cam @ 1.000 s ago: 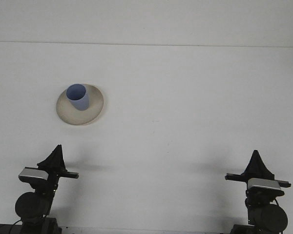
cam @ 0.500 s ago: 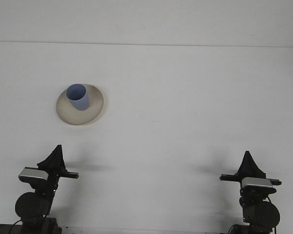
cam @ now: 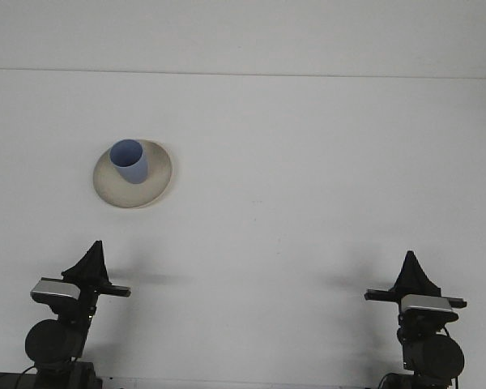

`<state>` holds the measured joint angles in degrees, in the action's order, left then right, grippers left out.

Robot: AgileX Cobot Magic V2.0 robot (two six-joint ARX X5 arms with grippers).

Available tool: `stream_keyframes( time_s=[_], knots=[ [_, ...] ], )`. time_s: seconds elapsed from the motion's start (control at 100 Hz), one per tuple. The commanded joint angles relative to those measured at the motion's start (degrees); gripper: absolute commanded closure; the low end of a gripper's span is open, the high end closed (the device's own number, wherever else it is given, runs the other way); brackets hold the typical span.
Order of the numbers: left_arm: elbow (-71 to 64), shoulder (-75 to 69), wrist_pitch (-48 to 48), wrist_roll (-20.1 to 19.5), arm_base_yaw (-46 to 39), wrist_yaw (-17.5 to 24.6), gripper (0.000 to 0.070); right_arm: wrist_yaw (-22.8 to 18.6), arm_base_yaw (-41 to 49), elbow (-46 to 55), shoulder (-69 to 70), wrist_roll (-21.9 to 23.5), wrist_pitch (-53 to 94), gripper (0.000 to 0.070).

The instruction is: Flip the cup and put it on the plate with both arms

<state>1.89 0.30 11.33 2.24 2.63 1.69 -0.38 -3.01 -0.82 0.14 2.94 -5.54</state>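
Only the right gripper had moved in the last half second, downward: cup [cam: 130, 160] stood upright on plate [cam: 134, 174], far left; both hands [cam: 90, 258] [cam: 410, 267] near, closed and empty.

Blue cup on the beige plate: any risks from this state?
1. The blue cup stands open end up on the round beige plate, roughly centred, though a nudge could push it off.
2. Both the left gripper and the right gripper sit low near the table's front edge, apart from the cup; any correction probably means a long reach, especially for the right.
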Motion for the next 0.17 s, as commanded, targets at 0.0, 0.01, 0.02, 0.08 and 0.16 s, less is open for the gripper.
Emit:
stream_keyframes(
  time_s=[0.0, 0.01, 0.02, 0.08, 0.16],
  knots=[
    [-1.09, -0.11, 0.72, -0.28, -0.04, 0.02, 0.0689, -0.02, 0.09, 0.11, -0.09, 0.70, -0.70, 0.0700],
    [-1.09, -0.11, 0.72, -0.28, -0.04, 0.02, 0.0689, -0.02, 0.09, 0.11, -0.09, 0.70, -0.70, 0.0700],
    [-1.09, -0.11, 0.72, -0.28, -0.04, 0.02, 0.0689, -0.02, 0.09, 0.11, -0.07, 0.70, -0.70, 0.0700],
    [-1.09, -0.11, 0.70, -0.28, -0.04, 0.02, 0.0689, -0.02, 0.07, 0.11, -0.07, 0.70, -0.70, 0.0700],
    [-1.09, -0.11, 0.72, -0.28, -0.04, 0.02, 0.0689, -0.02, 0.09, 0.11, -0.07, 0.70, -0.70, 0.0700]
  ],
)
